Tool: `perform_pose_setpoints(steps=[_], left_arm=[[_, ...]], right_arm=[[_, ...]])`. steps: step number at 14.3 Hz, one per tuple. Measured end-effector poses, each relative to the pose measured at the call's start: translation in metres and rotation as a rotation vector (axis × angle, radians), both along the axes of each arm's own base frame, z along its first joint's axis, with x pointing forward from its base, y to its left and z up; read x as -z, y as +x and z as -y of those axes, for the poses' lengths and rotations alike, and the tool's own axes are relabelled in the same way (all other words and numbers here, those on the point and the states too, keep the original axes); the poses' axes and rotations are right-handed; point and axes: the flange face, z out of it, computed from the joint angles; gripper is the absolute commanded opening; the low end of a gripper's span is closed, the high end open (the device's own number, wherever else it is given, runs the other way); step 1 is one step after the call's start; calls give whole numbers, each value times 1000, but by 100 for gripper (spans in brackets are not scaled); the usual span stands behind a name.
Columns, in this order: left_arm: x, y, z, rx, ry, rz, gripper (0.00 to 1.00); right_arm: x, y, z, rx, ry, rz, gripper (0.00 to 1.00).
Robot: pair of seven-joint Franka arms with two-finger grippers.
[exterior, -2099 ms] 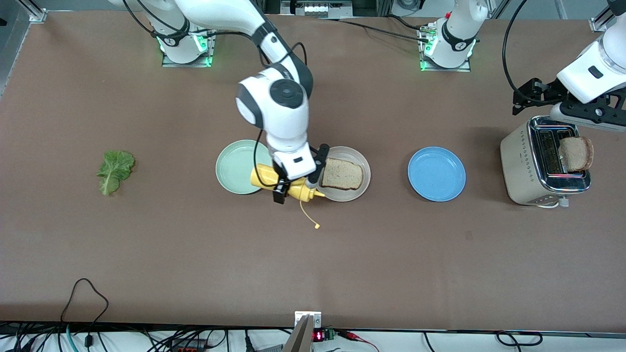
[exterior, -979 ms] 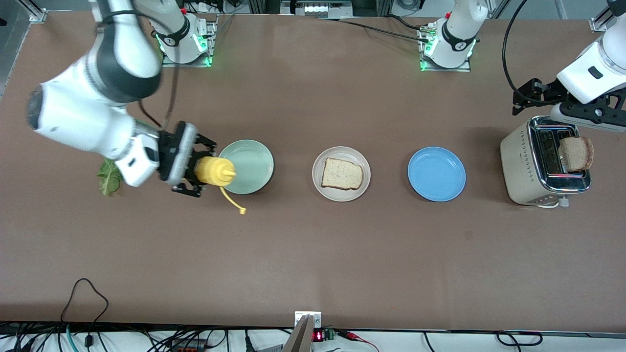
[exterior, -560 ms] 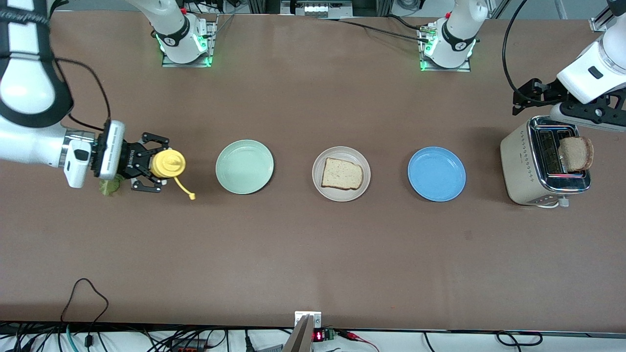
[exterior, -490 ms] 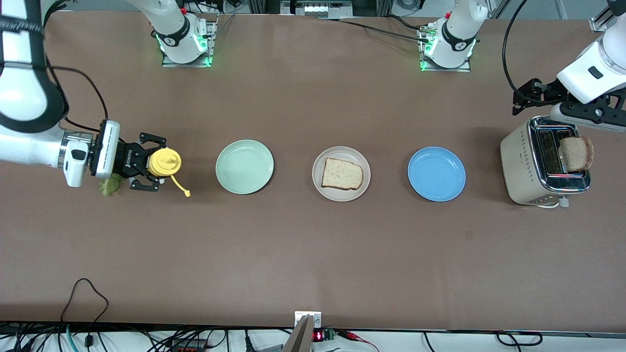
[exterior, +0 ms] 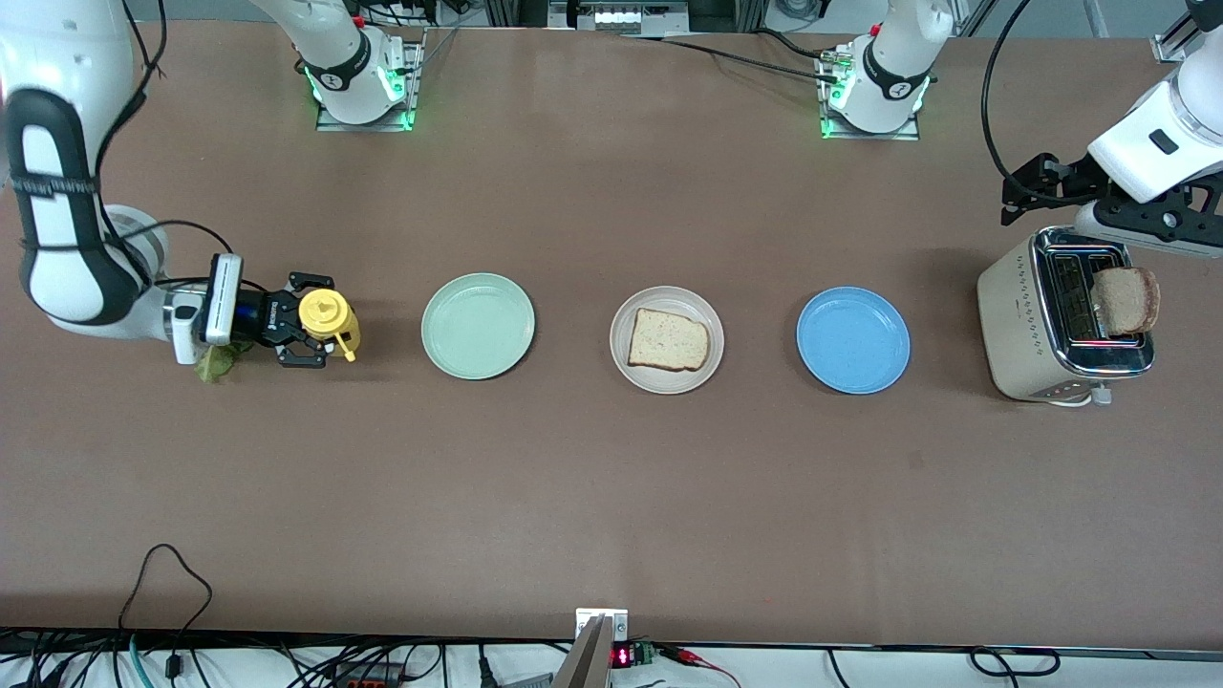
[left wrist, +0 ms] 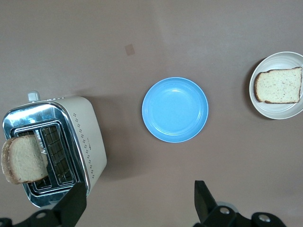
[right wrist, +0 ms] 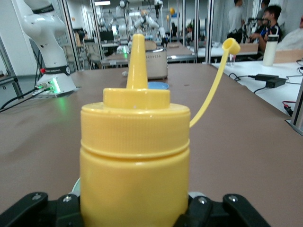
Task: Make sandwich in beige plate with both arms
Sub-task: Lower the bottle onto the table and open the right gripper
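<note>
One bread slice (exterior: 668, 340) lies on the beige plate (exterior: 708, 316) at the desk's (exterior: 611, 497) centre — the sandwich is barely begun. The right end effector (exterior: 311, 331), at nine o'clock of the plate, grips an upright yellow mustard bottle (exterior: 328, 318) beside the lettuce leaf (exterior: 216, 362). At three o'clock the left end effector (left wrist: 137, 201) waits fully open over the toaster (exterior: 1061, 325) — a second slice (exterior: 1126, 299) sits there, unplaced.

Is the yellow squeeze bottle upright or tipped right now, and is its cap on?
Upright: the yellow squeeze bottle stands nozzle-up in the right gripper beside the pale green plate. Cap is off, dangling on its tether.
</note>
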Motion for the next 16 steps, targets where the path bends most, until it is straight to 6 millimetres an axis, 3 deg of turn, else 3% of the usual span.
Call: perform_pose_setpoints(steps=[4,11,13,16], left_arm=[[0,0,0,0,0,0,100],[0,0,0,0,0,0,100],[0,0,0,0,0,0,100],[0,0,0,0,0,0,100]], right_arm=[[57,-24,26,16,106,10,42],[83,-37,25,28,199,14,43],[90,-39,25,35,211,4,53],[93,-41,29,43,215,-1,78]])
